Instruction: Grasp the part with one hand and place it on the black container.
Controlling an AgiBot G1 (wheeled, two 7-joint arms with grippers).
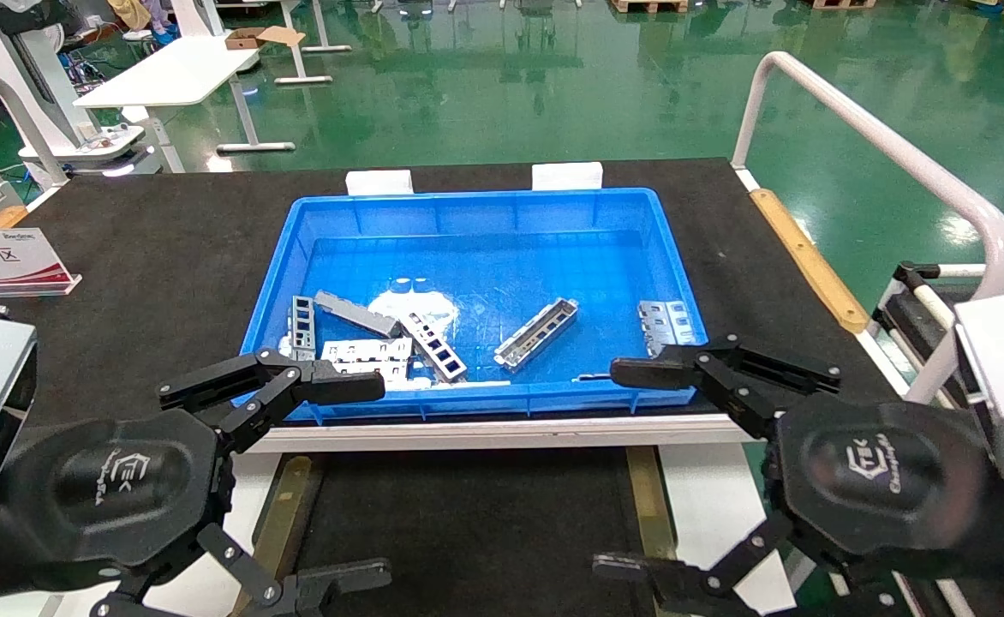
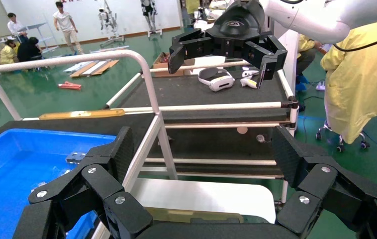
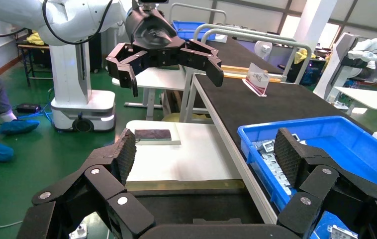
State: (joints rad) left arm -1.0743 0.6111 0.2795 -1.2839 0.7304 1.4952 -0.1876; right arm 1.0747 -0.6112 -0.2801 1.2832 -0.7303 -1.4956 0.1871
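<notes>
In blue bin (image 1: 476,210), part (image 1: 536,332) lying diagonally

The part (image 1: 536,332) lies alone mid-bin with open room around it; only the blue bin (image 1: 476,204) walls hem it in.

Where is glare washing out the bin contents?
Head view: a white glare patch on the blue bin floor, behind the slotted metal plates; the part stays readable. Right wrist view: the parts by the bin's near wall show no glare.
</notes>
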